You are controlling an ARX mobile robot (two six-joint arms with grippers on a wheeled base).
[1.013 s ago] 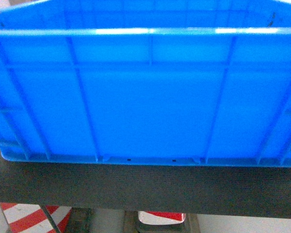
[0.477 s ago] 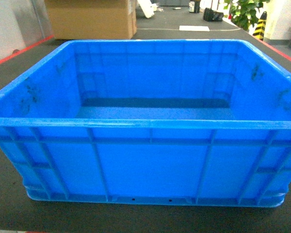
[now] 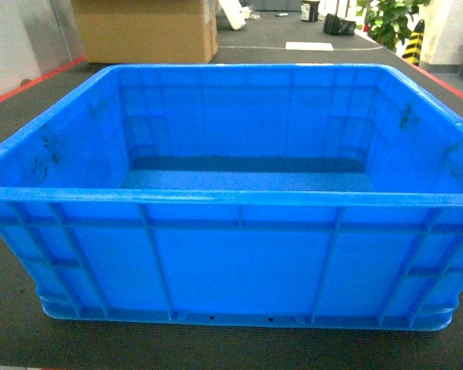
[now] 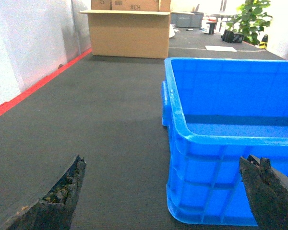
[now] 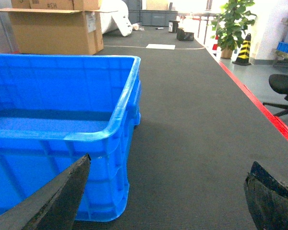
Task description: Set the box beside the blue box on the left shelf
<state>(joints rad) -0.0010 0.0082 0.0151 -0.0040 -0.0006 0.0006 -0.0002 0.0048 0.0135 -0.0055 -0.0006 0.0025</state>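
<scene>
The box (image 3: 239,193) is a bright-blue open-topped crate standing empty on a dark ribbed mat. It fills the head view, where neither gripper shows. My left gripper (image 4: 164,160) is open and low over the mat. The box's (image 4: 221,143) near left corner stands between its worn fingers, closer to the right one, apart from both. My right gripper (image 5: 170,161) is open too. Its left finger overlaps the box's (image 5: 62,124) near right corner in the picture. Whether it touches the box cannot be told. The left shelf and the other blue box are out of view.
A large cardboard box (image 3: 143,31) stands behind the crate on the left. A red floor line (image 4: 33,88) runs along the white wall at left, another red line (image 5: 259,103) at right. A potted plant (image 5: 230,24), a traffic cone (image 5: 244,48) and an office chair (image 5: 284,88) lie beyond.
One second ago the head view showed only the box's front wall from close and low. It now looks over the rim into the box. Nothing has moved in the last half second.
</scene>
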